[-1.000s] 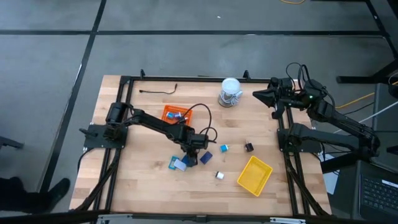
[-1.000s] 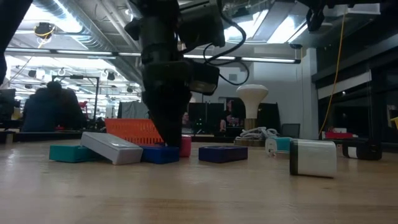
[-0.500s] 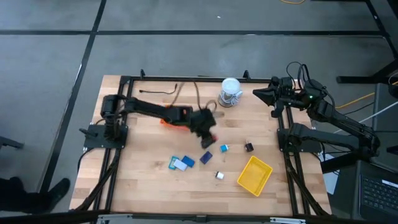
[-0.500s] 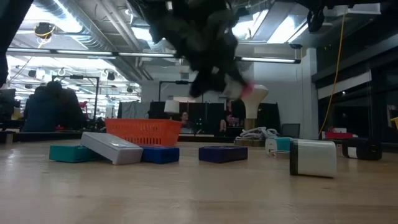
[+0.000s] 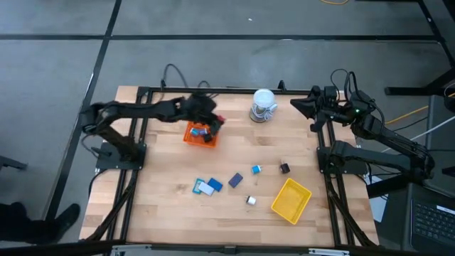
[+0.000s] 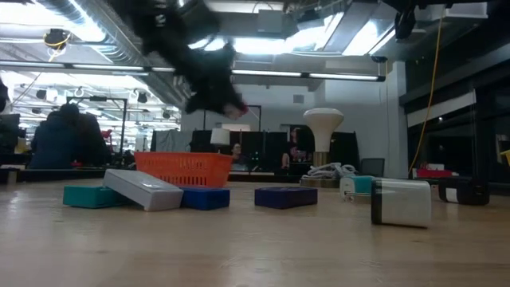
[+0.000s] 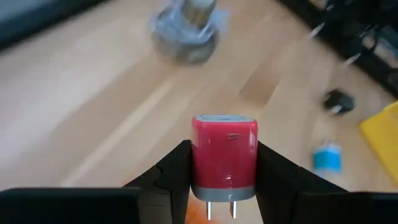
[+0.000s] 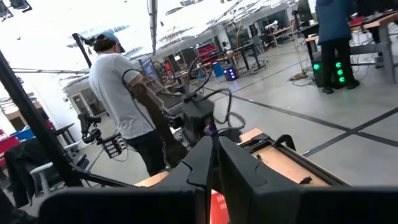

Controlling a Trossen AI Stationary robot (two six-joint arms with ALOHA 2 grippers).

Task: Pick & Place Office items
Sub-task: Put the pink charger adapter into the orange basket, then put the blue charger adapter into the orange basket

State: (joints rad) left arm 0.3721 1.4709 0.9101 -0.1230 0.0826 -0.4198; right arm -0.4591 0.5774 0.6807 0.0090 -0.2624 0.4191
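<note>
My left gripper (image 5: 213,121) is shut on a pink plug block with two metal prongs (image 7: 224,152), in the air above the orange mesh tray (image 5: 198,134). In the low view the gripper (image 6: 233,104) is blurred above the tray (image 6: 185,167). The tray holds a few small pieces. On the table lie a teal, a white and a blue block (image 5: 207,187), a navy block (image 5: 235,180), a light blue piece (image 5: 256,169), a black piece (image 5: 284,168) and a white piece (image 5: 251,200). My right gripper (image 5: 293,108) is shut and empty, raised at the far right. My left gripper pinches the pink block by two opposite sides (image 7: 198,163) between its two fingers (image 7: 176,171). The fingers slant down toward the table's right. The block is lifted clear above the orange tray, with its prongs (image 7: 219,208) pointing back toward the wrist.
A yellow mesh tray (image 5: 291,200) lies near the right front. A white lamp with a cord round its base stands at the far edge. A black cable (image 5: 179,106) lies at the far left. People stand in the room beyond the table.
My left gripper has risen from the cluster of blocks near the table's middle front, carrying the pink block, and swung toward the far edge until it hangs over the orange tray. The other blocks have stayed where they were.
</note>
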